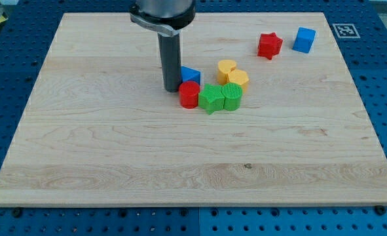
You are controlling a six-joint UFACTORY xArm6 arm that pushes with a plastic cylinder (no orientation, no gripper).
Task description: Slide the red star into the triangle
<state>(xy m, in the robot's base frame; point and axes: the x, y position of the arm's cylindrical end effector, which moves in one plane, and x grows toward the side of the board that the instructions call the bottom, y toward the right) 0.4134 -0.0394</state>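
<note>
While the dark rod is seen coming down from the view's top, my tip (172, 89) is found resting on the wooden board (82, 164), just at the view's left of a cluster of blocks near the board's middle. No jaws are carried by the rod, so nothing is gripped; only its bare end is presented to the blocks. The blue triangle (190, 74) is placed immediately to the view's right of the tip, partly hidden behind the rod, and whether the two are touching cannot be told. A red cylinder (189, 94) is set just below the triangle and just right of the tip, very close to it. To its right a green star (211, 98) and a green cylinder (232, 96) are lined up, each touching its neighbour. Above these, a yellow heart-like block (226, 69) and a second yellow block (238, 79), whose shape is not clearly made out, are seen side by side. The red star (269, 45) is located well apart from the cluster, toward the view's upper right, with a blue cube (304, 40) standing just beside it on its right, a small gap being left between them
</note>
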